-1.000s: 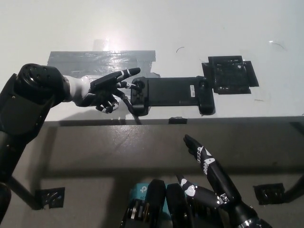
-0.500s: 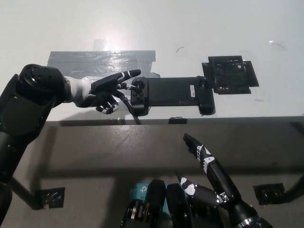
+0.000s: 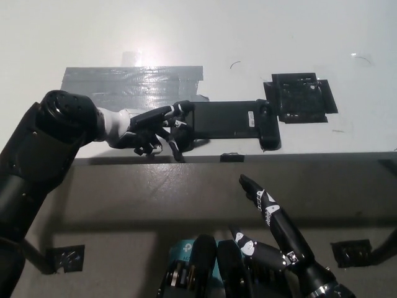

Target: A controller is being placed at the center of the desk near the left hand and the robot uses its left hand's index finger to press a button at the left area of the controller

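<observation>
Fingers [image 3: 166, 112] of left hand [image 3: 146, 127] spread, grasping nothing, now lowered onto controller [image 3: 226, 121] left end; white desk [image 3: 205, 37], grey tape [image 3: 124, 81].

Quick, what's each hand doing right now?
Left hand: holding nothing, a finger stretched onto the controller.
Right hand: open, empty, resting below the desk edge.

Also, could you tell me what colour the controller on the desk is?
Black; the controller shows best in the head view, against the white desk.

White desk [image 3: 260, 37], grey tape patch [image 3: 130, 79], dark floor [image 3: 124, 198].
</observation>
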`<action>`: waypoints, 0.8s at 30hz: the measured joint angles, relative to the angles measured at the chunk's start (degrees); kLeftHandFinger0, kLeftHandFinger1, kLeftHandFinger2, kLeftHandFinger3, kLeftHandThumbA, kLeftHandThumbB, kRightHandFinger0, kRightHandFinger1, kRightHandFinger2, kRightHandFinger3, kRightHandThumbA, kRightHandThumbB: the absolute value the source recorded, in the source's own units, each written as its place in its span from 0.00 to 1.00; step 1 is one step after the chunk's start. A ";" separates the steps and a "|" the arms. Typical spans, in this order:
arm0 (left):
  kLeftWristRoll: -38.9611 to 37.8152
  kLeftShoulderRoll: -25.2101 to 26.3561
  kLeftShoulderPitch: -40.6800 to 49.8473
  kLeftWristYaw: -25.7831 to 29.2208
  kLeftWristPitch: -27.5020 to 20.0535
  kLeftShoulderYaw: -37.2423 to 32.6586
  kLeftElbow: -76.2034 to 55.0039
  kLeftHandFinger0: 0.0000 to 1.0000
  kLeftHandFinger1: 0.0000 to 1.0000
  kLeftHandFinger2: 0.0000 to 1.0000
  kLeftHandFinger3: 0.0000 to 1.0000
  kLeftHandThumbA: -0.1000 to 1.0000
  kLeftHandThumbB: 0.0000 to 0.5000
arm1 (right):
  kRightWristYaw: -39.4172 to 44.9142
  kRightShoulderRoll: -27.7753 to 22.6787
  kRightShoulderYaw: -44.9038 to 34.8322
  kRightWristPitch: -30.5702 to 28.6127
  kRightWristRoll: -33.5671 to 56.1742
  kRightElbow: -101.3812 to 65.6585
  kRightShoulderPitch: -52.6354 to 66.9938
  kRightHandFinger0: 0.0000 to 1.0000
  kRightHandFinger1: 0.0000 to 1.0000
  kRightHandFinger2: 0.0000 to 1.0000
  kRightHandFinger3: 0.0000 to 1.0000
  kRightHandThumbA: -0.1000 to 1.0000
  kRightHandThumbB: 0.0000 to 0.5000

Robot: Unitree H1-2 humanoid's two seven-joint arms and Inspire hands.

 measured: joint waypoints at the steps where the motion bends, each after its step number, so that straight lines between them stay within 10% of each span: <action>1: 0.15 0.00 -0.04 -0.03 -0.02 -0.12 -0.04 0.00 0.10 0.49 1.00 1.00 0.97 | 0.00 0.00 -0.01 0.00 -0.01 0.00 0.00 1.00 1.00 1.00 1.00 0.59 0.49; 19: 1.02 0.34 -0.76 -1.26 -0.09 0.80 1.17 0.06 0.27 0.59 1.00 1.00 0.98 | -0.01 0.02 -0.04 0.00 -0.03 -0.01 0.00 1.00 1.00 1.00 1.00 0.57 0.46; 24: 1.03 0.49 -0.85 -1.27 -0.09 1.17 1.53 0.00 0.17 0.50 1.00 1.00 0.98 | 0.00 0.02 -0.03 0.00 -0.04 0.00 0.00 1.00 1.00 1.00 1.00 0.57 0.46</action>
